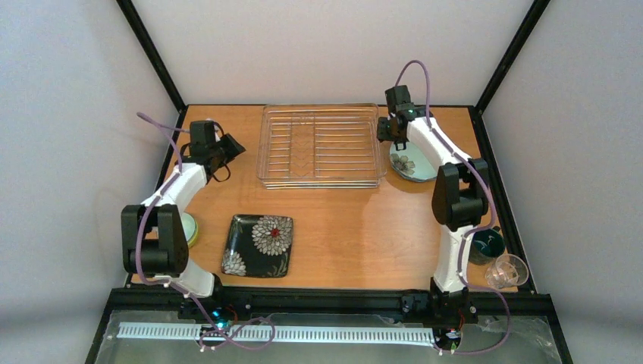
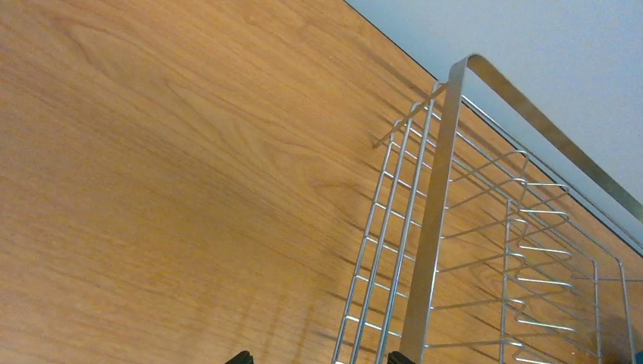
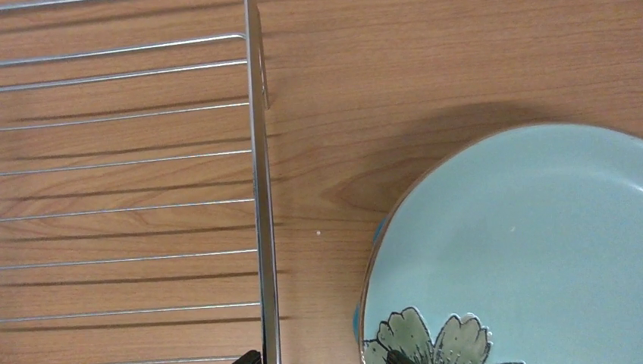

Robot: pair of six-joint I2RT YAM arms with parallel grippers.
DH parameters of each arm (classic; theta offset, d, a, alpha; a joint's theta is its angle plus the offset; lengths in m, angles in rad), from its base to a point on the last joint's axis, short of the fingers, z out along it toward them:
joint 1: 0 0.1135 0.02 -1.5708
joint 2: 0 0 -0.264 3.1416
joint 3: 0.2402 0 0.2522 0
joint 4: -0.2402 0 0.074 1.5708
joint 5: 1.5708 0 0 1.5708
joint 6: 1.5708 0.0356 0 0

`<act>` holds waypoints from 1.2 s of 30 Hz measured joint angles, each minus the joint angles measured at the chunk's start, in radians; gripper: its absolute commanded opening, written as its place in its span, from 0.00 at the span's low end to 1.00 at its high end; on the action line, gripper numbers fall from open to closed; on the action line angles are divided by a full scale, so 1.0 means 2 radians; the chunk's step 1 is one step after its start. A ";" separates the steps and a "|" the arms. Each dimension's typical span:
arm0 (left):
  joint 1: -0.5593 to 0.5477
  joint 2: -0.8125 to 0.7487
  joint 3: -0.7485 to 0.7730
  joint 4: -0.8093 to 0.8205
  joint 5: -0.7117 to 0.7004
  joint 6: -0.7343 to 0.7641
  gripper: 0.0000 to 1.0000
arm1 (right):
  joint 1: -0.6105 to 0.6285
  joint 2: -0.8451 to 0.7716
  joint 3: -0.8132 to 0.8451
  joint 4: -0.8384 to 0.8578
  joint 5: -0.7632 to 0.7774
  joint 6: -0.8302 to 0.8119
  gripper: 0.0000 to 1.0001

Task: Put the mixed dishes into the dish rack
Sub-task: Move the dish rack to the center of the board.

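Nothing is loaded yet: the dish rack (image 1: 321,145) is empty, the black square floral plate (image 1: 259,244) lies on the table (image 1: 341,227); left end effector (image 1: 227,148) and right end effector (image 1: 387,129) both released

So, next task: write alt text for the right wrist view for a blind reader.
A pale mint plate with a flower motif lies on the wooden table at lower right; the wire dish rack fills the left, not touching it.

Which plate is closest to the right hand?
The pale mint plate, round, beside the dish rack, just by the right hand. The black square floral plate lies far off, at the near left.
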State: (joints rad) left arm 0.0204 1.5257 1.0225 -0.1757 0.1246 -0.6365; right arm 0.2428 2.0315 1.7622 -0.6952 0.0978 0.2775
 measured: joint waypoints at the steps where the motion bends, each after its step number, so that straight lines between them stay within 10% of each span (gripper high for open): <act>1: 0.000 0.006 0.005 0.000 0.002 0.003 1.00 | 0.000 0.005 0.002 -0.001 -0.001 -0.001 0.94; 10: 0.000 0.034 0.040 0.001 0.013 0.022 1.00 | 0.001 0.031 0.025 -0.004 -0.005 -0.003 0.85; 18: 0.000 0.050 0.045 0.000 0.017 0.031 1.00 | 0.002 0.046 0.031 -0.006 -0.023 -0.008 0.29; 36: -0.005 0.041 0.020 0.005 0.017 0.029 1.00 | 0.006 0.025 -0.008 0.025 -0.027 -0.022 0.02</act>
State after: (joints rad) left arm 0.0109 1.6070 1.0630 -0.1650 0.1593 -0.5793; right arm 0.2550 2.0819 1.7458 -0.6460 0.0437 0.2329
